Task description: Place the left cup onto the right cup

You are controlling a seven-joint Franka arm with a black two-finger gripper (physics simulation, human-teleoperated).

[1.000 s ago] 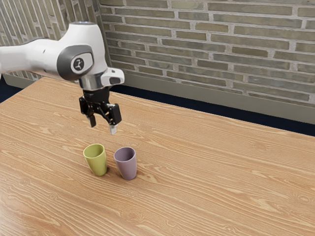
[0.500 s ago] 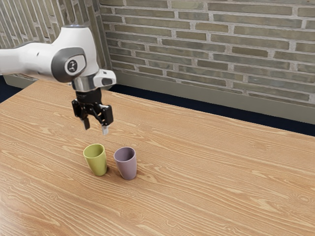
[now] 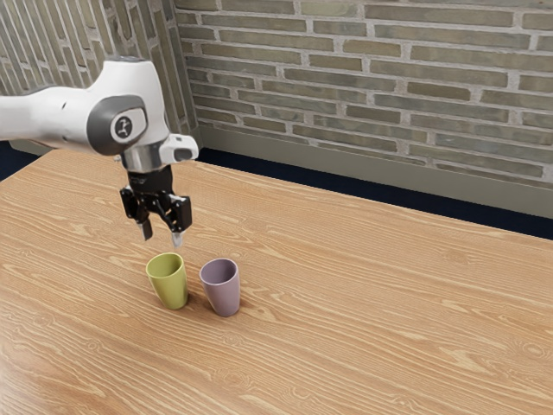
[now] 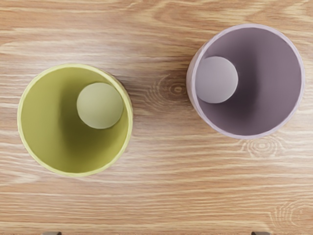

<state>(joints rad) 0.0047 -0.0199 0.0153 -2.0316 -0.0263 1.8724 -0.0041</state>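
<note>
Two cups stand upright side by side on the wooden table (image 3: 371, 294). The olive-green cup (image 3: 168, 279) is toward the exterior view's left, the mauve cup (image 3: 220, 286) just to its right, a small gap between them. My gripper (image 3: 161, 235) hangs open a short way above the green cup's rim, holding nothing. From the wrist camera I look straight down into both: the green cup (image 4: 74, 120) and the mauve cup (image 4: 246, 81), each with an empty inside and a round base showing.
A brick wall (image 3: 389, 78) runs behind the table's far edge. Wide bare wood stretches toward the exterior view's right and the front of the table.
My hand has moved toward the exterior view's left and come down, from nearer the mauve cup to above the green cup. The cups have not moved.
</note>
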